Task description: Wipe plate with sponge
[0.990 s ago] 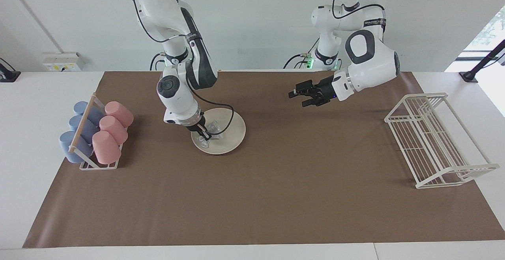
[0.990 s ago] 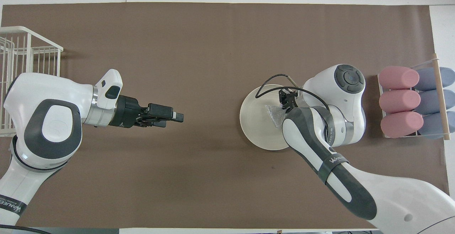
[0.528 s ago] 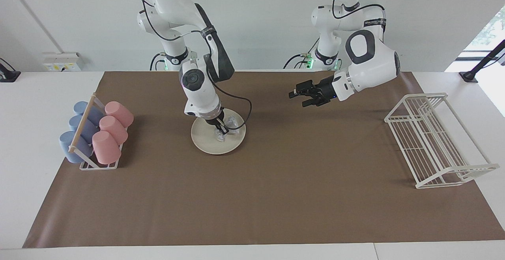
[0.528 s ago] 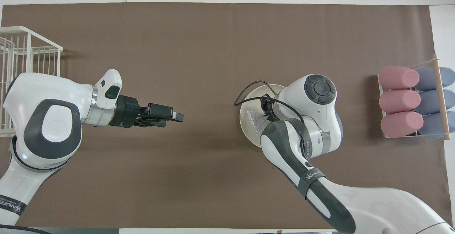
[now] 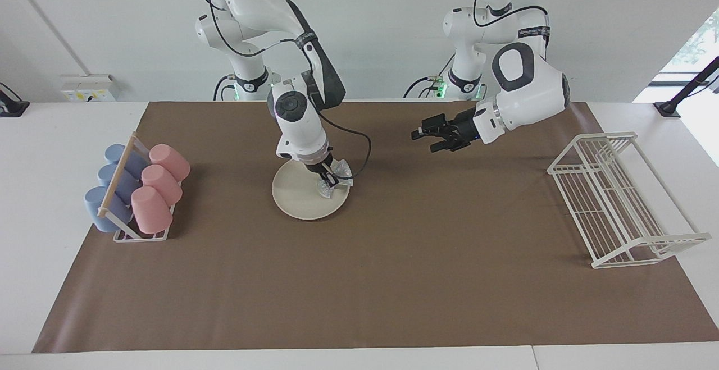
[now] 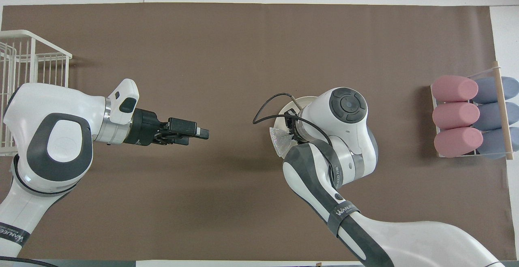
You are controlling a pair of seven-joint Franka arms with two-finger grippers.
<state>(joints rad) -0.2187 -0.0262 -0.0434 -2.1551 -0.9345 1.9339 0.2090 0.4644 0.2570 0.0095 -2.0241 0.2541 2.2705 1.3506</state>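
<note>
Pressing down onto the plate (image 5: 303,196), the right end effector (image 5: 330,182) has its fingertips clamped together on the sponge (image 5: 336,178), a small silvery, wrinkled pad. The sponge lies at the plate's edge, on the side toward the left arm's end of the tabletop (image 5: 393,280), and part of it reaches just past the rim. From overhead, the right arm covers most of the plate (image 6: 280,115), leaving only a sliver of rim showing, with the sponge (image 6: 279,141) poking out beside the wrist. The plate sits on the brown mat (image 5: 359,302), toward the right arm's end. The left end effector (image 5: 422,133) hangs in the air over bare mat, well apart from the plate, its fingers spread and holding nothing; that arm waits. A rack of pink and blue cups (image 5: 137,190) stands at the right arm's end of the tabletop, near the plate, and a white wire rack (image 5: 618,201) stands at the left arm's end.
</note>
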